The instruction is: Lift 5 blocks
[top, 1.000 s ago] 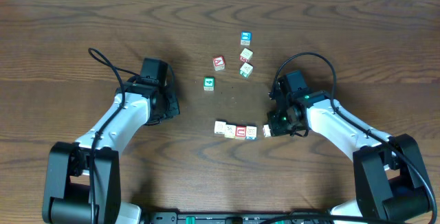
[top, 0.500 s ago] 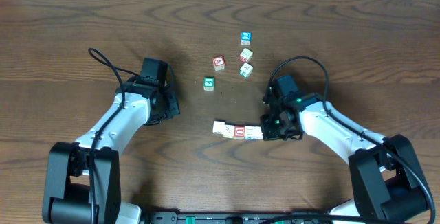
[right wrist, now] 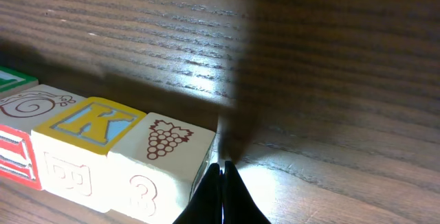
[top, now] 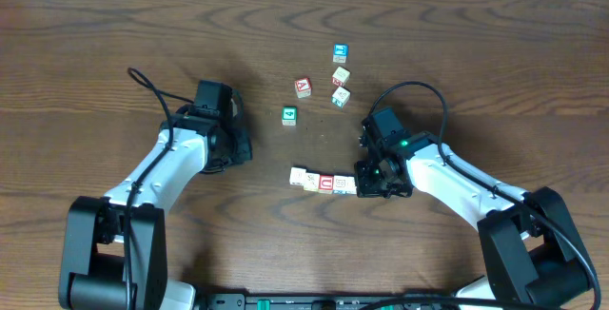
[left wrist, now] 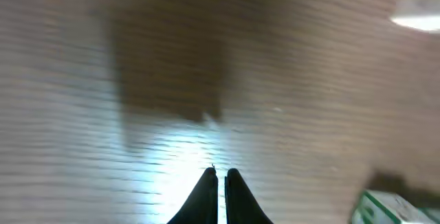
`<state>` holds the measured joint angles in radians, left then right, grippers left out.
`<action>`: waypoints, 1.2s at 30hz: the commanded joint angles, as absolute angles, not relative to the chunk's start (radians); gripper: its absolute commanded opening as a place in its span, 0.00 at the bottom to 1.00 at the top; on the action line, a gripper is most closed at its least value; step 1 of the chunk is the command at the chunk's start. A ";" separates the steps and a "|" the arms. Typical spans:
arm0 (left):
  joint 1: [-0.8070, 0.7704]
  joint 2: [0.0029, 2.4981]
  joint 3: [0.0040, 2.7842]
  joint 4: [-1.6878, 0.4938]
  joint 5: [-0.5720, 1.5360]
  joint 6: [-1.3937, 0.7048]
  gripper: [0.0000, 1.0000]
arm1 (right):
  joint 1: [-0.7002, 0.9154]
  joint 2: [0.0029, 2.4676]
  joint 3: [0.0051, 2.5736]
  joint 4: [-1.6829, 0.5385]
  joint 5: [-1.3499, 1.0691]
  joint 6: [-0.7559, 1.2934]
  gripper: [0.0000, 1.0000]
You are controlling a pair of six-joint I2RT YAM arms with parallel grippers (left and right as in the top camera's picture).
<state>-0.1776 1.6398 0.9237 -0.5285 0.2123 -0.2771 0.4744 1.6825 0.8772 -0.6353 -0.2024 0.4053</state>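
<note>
The left pincer, jaws narrowed to a slit and empty, hovers over bare dark wooden worktop, well apart from the row of small pale wooden alphabet blocks, five as best I can count, lying end to end at centre. The right pincer, tips pinched together on nothing, rests against the grape-printed cream block at the row's right end. The step looks like bracing the row; next the left arm must meet the opposite end so both squeeze and raise. Open room lies left of the row; a green-faced wooden cube sits behind, near but apart.
</note>
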 commanded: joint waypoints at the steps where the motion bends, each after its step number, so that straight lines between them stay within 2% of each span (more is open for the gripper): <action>1: -0.176 1.627 0.933 -0.543 0.323 -0.162 0.08 | 0.482 1.687 0.886 -0.636 -0.188 0.423 0.01; 8: -0.178 1.629 0.907 -0.539 0.416 -0.121 0.07 | 0.482 1.687 0.886 -0.630 -0.189 0.434 0.01; 24: -0.320 1.756 0.899 -0.449 0.419 -0.087 0.07 | 0.510 1.687 0.886 -0.632 -0.192 0.501 0.01; 36: -0.408 1.790 0.899 -0.377 0.407 -0.140 0.07 | 0.537 1.688 0.886 -0.612 -0.191 0.559 0.01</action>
<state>-0.3958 1.7706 0.9138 -0.3767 0.4133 -0.1272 0.5308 1.6825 0.8772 -0.6132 -0.1921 0.5163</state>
